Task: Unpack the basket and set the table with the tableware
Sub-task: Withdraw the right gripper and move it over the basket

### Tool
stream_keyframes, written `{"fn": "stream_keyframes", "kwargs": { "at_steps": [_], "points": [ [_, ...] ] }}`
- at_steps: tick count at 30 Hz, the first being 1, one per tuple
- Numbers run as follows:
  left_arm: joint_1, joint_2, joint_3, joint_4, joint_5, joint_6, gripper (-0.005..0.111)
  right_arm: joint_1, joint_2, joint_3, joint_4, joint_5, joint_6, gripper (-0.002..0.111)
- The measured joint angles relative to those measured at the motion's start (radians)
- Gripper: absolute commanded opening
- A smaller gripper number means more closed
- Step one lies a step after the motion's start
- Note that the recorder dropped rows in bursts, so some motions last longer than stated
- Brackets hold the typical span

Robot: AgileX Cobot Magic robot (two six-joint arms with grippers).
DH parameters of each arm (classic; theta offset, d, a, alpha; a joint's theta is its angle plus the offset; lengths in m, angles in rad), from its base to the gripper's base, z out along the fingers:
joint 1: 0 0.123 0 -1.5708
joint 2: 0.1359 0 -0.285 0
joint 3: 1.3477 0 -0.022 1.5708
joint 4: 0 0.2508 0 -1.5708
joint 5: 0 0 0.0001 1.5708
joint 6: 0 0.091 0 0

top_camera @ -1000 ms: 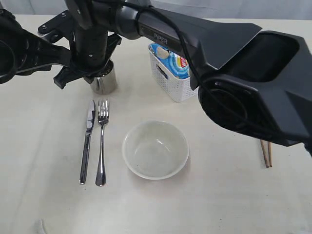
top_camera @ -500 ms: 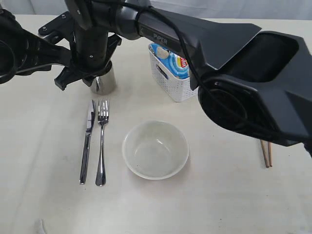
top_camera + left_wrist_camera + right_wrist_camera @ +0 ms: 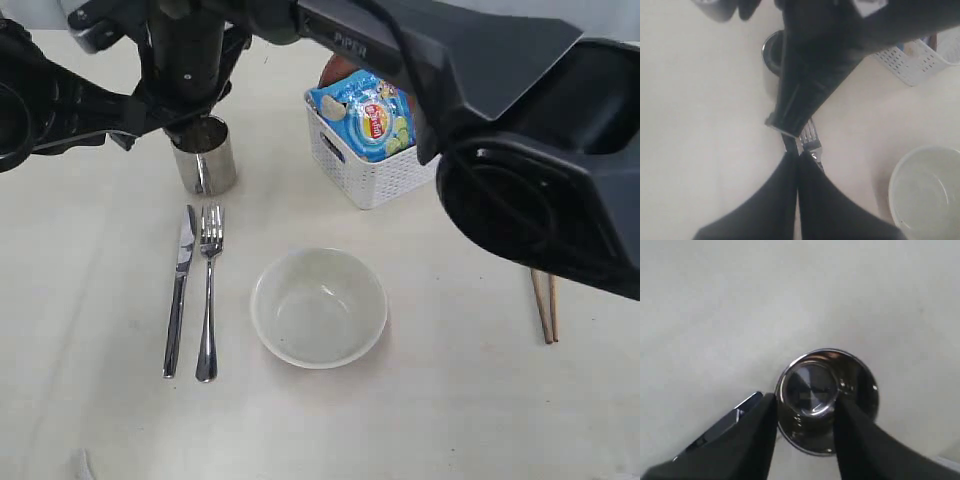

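Two fingers of the right hand are rising part open above the steel mug, gripping nothing, while the mug is sitting upright on the worktop just beyond the knife and fork. The left hand is hanging over that cutlery, fingers pressing together on nothing. The job is looking past halfway. The bowl is resting near the fork and the chopsticks are lying well apart on the right, but a reddish-brown piece is waiting in the basket behind the snack bag. Bare worktop is lying open between bowl and chopsticks, though the right arm is stretching across above the basket.
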Motion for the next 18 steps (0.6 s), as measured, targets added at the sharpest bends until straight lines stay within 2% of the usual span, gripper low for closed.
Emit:
{"fn": "stream_keyframes", "kwargs": {
  "at_steps": [2,6,11,18],
  "points": [
    [0.000,0.000,0.000,0.000,0.001,0.000,0.000,0.002,-0.034,0.000,-0.043,0.027,0.010,0.032],
    [0.000,0.000,0.000,0.000,0.001,0.000,0.000,-0.003,-0.118,0.000,-0.158,0.085,0.028,0.000],
    [0.000,0.000,0.000,0.000,0.001,0.003,0.000,-0.076,-0.217,0.000,-0.184,0.098,0.074,-0.001],
    [0.000,0.000,0.000,0.000,0.001,0.004,0.000,-0.289,-0.358,0.120,-0.157,0.095,0.131,-0.001]
  ]
}}
